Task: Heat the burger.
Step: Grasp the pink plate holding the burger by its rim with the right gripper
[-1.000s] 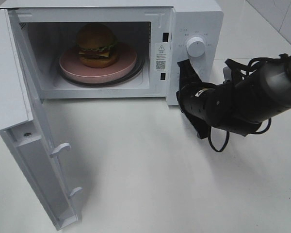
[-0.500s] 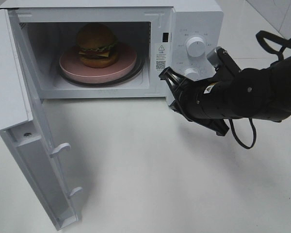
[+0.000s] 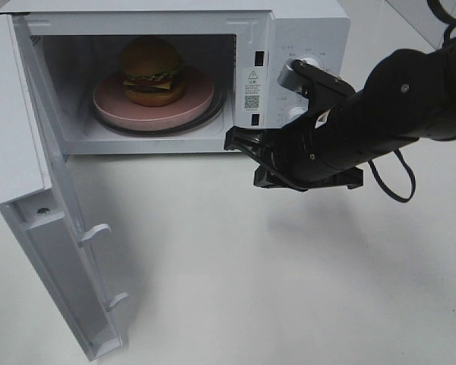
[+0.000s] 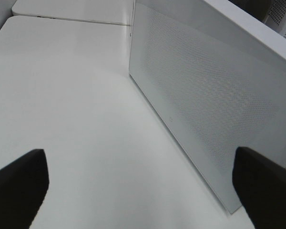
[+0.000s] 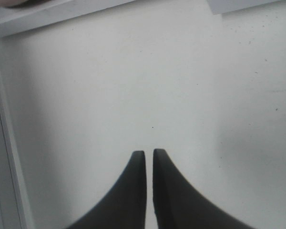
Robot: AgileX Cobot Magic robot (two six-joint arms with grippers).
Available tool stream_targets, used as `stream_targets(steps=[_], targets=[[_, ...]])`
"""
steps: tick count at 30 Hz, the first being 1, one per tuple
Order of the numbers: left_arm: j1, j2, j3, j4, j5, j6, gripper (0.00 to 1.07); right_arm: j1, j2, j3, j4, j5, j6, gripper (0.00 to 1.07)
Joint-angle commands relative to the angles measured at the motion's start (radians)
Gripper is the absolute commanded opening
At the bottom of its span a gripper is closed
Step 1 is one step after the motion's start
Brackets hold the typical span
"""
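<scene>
The burger [image 3: 152,70] sits on a round pink plate [image 3: 200,103] inside the white microwave [image 3: 308,23], whose door [image 3: 38,190] is swung wide open to the left. My right gripper [image 3: 232,141] hovers low in front of the cavity's lower right corner, pointing left, apart from the burger. In the right wrist view its fingers [image 5: 149,152] are pressed together over bare tabletop with nothing between them. My left gripper [image 4: 138,152] does not show in the exterior view. Its wrist view has both fingertips [image 4: 19,176] spread wide and empty beside the door's dotted outer face [image 4: 205,95].
The right arm's black body [image 3: 380,114] covers most of the microwave's control panel. The open door juts toward the table's front left. White tabletop [image 3: 251,274] spreads in front of the oven. A table seam [image 4: 71,20] runs behind the left gripper.
My right gripper has turned and shifted slightly left from in front of the control panel to in front of the frame right of the oven opening. Its fingers stay together. Burger, plate and door have not moved.
</scene>
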Motion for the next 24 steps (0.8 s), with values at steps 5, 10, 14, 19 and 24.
stream_targets(steps=[5,10,14,19,24], targets=[[0.004,-0.007,0.005,-0.003,0.000,-0.006,0.98,-0.004,-0.007,-0.112,-0.185,0.195,-0.020,0.05],[0.004,-0.007,0.005,-0.003,0.000,-0.006,0.98,-0.004,-0.007,-0.203,-0.317,0.351,-0.032,0.05],[0.004,-0.007,0.005,-0.003,0.000,-0.006,0.98,-0.004,-0.007,-0.291,-0.367,0.488,-0.179,0.07],[0.004,-0.007,0.005,-0.003,0.000,-0.006,0.98,-0.003,-0.007,-0.334,-0.361,0.531,-0.385,0.07],[0.004,-0.007,0.005,-0.003,0.000,-0.006,0.98,-0.003,-0.007,-0.340,-0.361,0.530,-0.817,0.09]])
